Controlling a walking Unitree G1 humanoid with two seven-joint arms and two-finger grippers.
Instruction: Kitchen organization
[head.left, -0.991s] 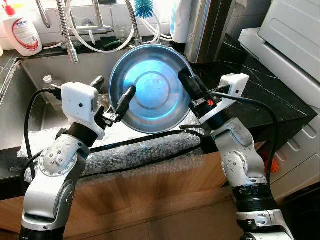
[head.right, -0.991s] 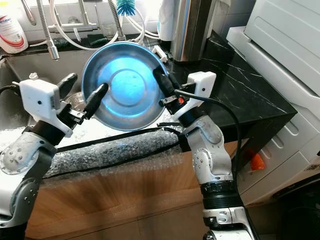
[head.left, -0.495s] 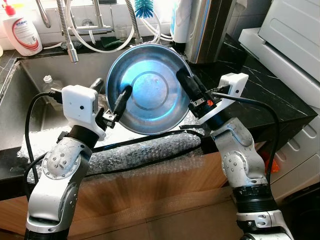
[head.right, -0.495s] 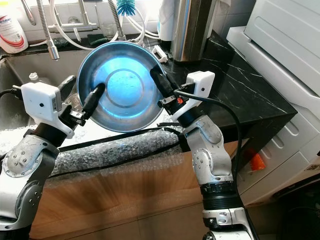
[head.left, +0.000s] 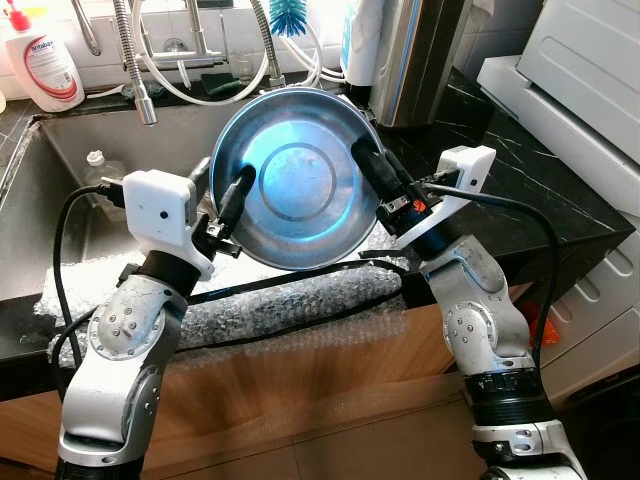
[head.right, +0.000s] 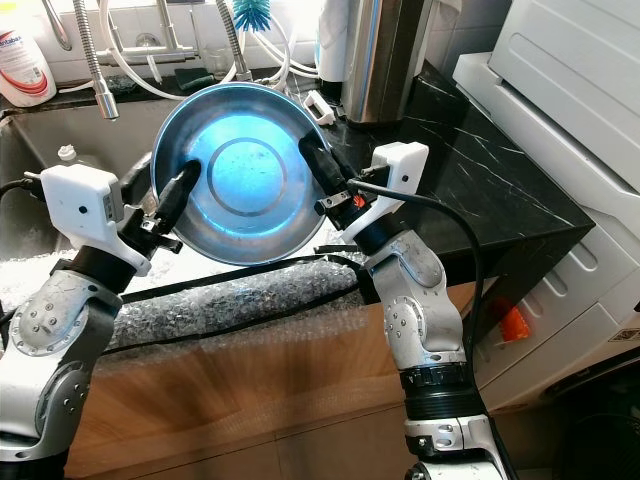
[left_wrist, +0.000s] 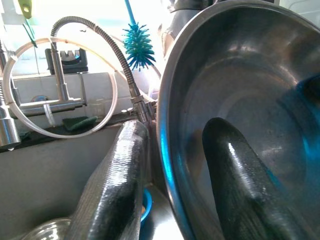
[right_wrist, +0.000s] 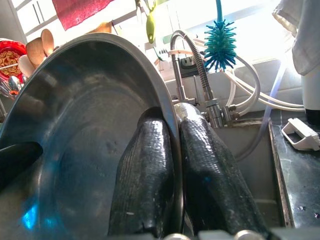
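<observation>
Over the sink (head.left: 70, 180), the bowl (head.left: 290, 180) stands tilted on edge between both grippers. The right gripper (head.left: 372, 172) pinches its rim firmly. The left gripper (head.left: 228, 205) straddles the opposite rim, seemingly not fully closed.

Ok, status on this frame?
The right gripper pinches the steel bowl's rim; the left straddles it, still open. Bowl tilted, held over the sink. Faucet hoses close behind.

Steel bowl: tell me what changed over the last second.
The left gripper closed in until its fingers straddled the steel bowl rim, one inside, one behind. The bowl shifted slightly toward the robot's left. The right gripper stayed clamped on the opposite rim, above the sink.
</observation>
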